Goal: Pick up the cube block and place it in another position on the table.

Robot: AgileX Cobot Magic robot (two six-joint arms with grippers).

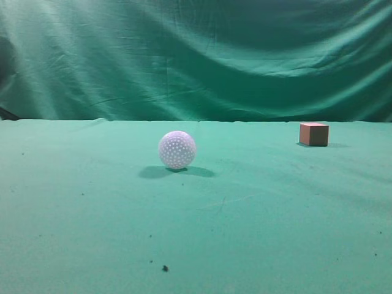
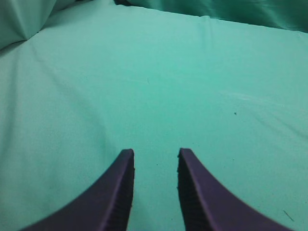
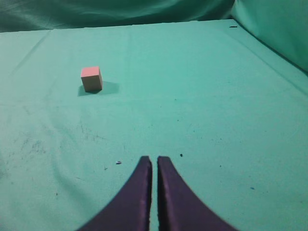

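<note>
The reddish-brown cube block (image 1: 313, 133) sits on the green table (image 1: 92, 220) at the far right. It also shows in the right wrist view (image 3: 91, 79), ahead and to the left of my right gripper (image 3: 154, 161), which is shut and empty, well short of the cube. My left gripper (image 2: 155, 155) is open and empty over bare green cloth (image 2: 192, 86). Neither gripper shows in the exterior view.
A white dimpled ball (image 1: 177, 149) rests near the middle of the table, left of the cube. A wrinkled green curtain (image 1: 196, 55) hangs behind the table. Dark specks (image 1: 165, 267) lie on the cloth near the front.
</note>
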